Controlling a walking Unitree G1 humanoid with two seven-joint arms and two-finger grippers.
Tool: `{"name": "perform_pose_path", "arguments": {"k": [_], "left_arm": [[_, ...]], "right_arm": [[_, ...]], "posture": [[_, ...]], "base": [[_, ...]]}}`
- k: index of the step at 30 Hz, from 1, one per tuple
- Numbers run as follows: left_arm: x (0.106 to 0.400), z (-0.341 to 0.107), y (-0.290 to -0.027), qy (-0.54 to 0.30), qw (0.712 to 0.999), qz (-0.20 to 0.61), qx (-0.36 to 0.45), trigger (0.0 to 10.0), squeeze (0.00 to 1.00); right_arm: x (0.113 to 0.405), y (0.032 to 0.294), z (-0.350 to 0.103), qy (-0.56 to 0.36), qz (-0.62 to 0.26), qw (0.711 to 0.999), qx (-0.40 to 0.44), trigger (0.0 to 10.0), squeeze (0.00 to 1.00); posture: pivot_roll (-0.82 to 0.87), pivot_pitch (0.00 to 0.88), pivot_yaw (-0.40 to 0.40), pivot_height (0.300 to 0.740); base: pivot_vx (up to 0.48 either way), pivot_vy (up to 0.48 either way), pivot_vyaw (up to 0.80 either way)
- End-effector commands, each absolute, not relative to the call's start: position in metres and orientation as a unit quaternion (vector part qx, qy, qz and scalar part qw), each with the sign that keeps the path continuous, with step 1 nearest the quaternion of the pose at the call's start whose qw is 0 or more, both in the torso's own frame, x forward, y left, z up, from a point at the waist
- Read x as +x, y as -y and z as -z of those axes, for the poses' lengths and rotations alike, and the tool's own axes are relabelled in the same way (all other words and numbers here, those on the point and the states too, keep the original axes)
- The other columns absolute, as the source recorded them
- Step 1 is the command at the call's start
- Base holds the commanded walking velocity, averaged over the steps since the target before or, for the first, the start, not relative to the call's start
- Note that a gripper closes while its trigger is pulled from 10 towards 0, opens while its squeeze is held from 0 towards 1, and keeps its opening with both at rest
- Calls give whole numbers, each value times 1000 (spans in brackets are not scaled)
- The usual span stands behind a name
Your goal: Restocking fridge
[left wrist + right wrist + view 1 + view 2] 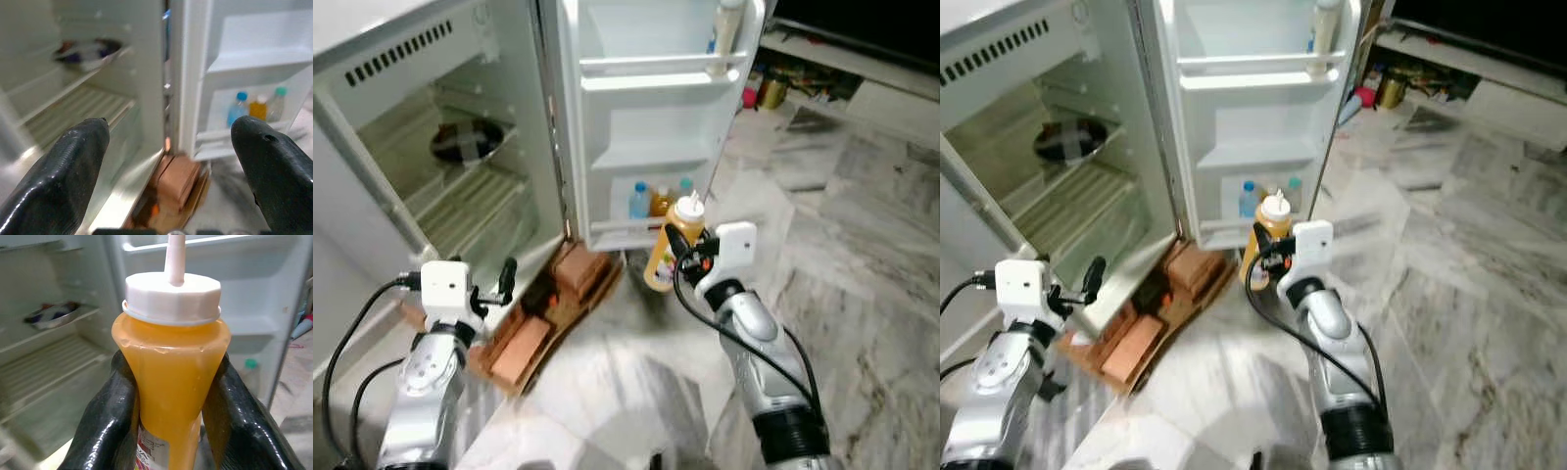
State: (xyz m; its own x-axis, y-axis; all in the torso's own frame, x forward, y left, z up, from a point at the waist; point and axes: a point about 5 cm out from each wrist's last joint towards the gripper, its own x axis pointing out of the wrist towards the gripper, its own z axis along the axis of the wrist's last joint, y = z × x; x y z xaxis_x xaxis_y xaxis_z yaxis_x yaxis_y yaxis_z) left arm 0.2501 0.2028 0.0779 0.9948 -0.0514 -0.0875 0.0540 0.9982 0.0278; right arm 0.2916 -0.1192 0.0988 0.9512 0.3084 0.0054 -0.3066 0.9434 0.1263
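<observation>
The right gripper [171,406] holds a squeeze bottle of yellow-orange sauce [673,246], its two black fingers [112,416] pressed against either side of the bottle's waist. The bottle stands nearly upright, long axis vertical, white screw cap and thin nozzle [175,257] pointing up. It hangs above the marble floor [862,255], just in front of the open fridge door [651,117] and near its lowest shelf, where a blue-capped bottle [639,201], an orange one [661,201] and a green-capped one [685,186] stand in a row. A tall pale bottle [726,24] stands in the door's top rack.

The left gripper [171,161] is spread wide and empty, raised near the fridge's lower left edge.

The right wrist view reveals a label low on the bottle; the head views show bricks [543,323] on the floor under the fridge [460,157]. A dark dish [465,142] sits on an inner shelf.
</observation>
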Motion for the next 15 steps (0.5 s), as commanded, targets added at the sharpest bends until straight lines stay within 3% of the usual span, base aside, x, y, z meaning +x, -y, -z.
{"name": "perform_pose_path", "arguments": {"k": [1, 15], "left_arm": [[252, -79, -194, -40, 998, 43, 13, 10000, 0], [254, -80, -191, -38, 998, 47, 13, 10000, 0]], "right_arm": [[291, 131, -98, -7, -141, 988, 58, 10000, 0], [291, 127, -99, -2, -152, 987, 54, 10000, 0]], "posture": [[5, 43, -39, 740], [5, 51, -37, 740]], "base": [[409, 0, 0], [408, 0, 0]]}}
